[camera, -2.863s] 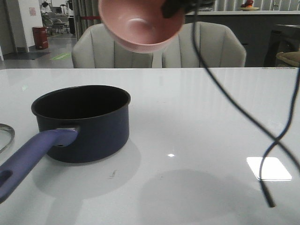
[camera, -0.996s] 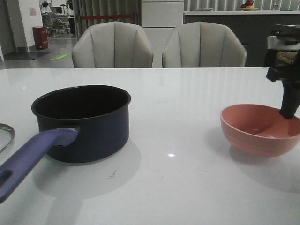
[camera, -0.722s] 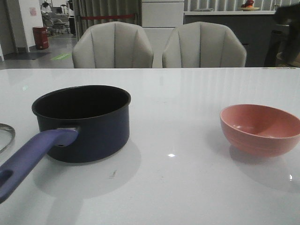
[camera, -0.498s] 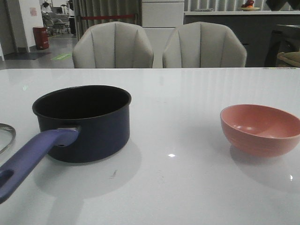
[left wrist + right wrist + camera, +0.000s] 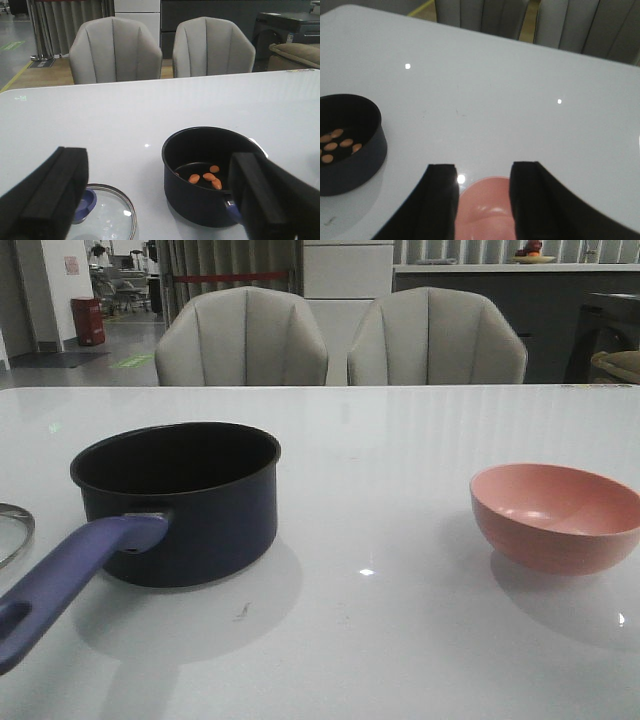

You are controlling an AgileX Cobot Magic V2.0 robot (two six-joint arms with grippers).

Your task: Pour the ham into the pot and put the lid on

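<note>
Claws (image 5: pixel 155 200) (image 5: pixel 482 200) open over white table (image 5: pixel 400 440); chairs (image 5: pixel 240 335) behind.

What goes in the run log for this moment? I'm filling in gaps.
ham in pot | bowl empty on table | lid beside pot, off | both grippers open

Pink bowl (image 5: pixel 556 517) on white table (image 5: pixel 400 440); two chairs (image 5: pixel 242 337).
</note>
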